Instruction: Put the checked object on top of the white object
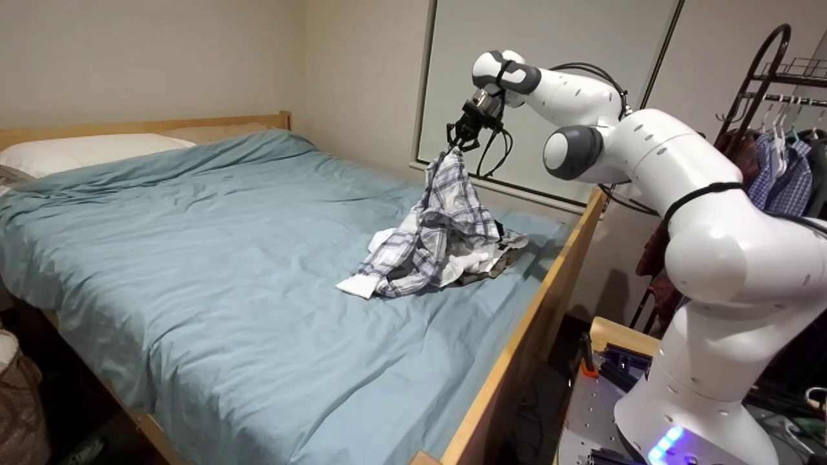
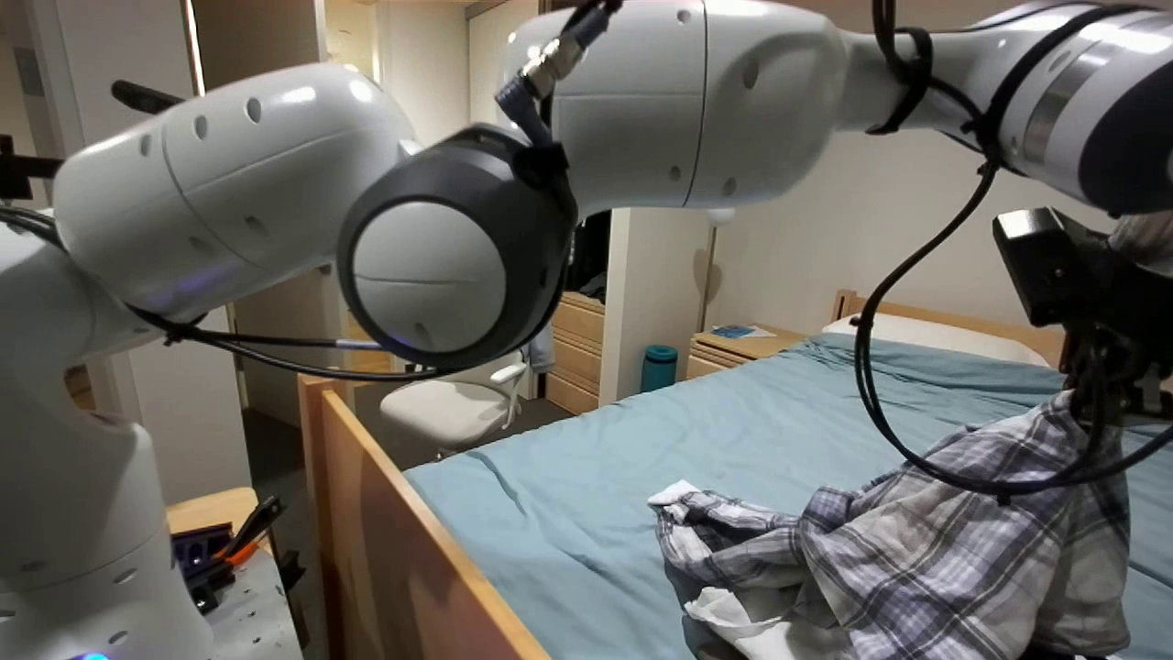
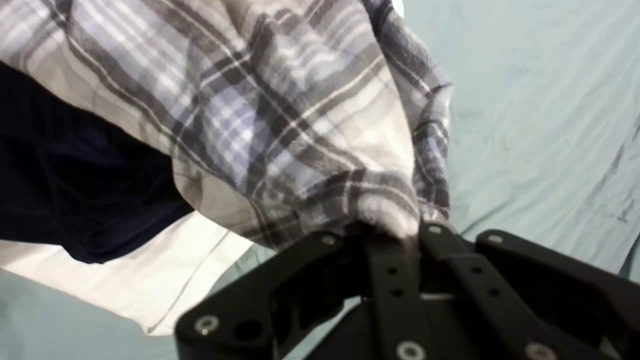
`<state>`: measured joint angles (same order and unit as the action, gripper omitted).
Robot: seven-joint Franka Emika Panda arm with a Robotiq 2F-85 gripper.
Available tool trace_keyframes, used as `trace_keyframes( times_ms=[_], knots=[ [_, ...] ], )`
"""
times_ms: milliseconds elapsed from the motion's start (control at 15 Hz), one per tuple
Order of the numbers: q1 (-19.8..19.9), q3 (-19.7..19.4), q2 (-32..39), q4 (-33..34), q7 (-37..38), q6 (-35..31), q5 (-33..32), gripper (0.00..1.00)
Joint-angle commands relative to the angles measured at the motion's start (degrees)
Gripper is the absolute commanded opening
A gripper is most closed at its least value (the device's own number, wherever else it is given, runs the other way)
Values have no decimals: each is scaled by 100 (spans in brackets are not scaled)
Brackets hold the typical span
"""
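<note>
Fingers (image 3: 387,290) of the black gripper (image 1: 455,147), just right of centre in an exterior view, pinch a checked shirt (image 1: 446,213) by its highest fold, so it hangs in a peak, lower folds spread towards the blue bed cover (image 1: 213,258). Looking on, I see white cloth (image 3: 170,265) at lower left of the wrist view, partly covered by dark cloth (image 3: 85,175).

In the wrist view, the gripper (image 3: 407,240) clamps a fold of the checked cloth (image 3: 280,115). The cloth extends to the far left. A dark cloth (image 3: 85,175), partly hidden by it, lies left, overlapping a white cloth (image 3: 145,285) nearer. Blue-green bedding (image 3: 540,115) shows right and near left.
</note>
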<state>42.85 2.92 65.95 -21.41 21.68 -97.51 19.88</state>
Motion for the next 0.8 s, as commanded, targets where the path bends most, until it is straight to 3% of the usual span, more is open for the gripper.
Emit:
trace_keyframes(
  times_ms=[0,400,467,533,733],
  knots=[
    [-53,90,288,202,-983,-456,-187,7],
    [11,30,336,129,-2777,321,-536,7],
    [19,7,358,150,-3072,379,-626,17],
    [17,-42,351,136,-3230,480,-737,32],
    [29,-147,315,116,-3494,754,-958,48]
  ],
)
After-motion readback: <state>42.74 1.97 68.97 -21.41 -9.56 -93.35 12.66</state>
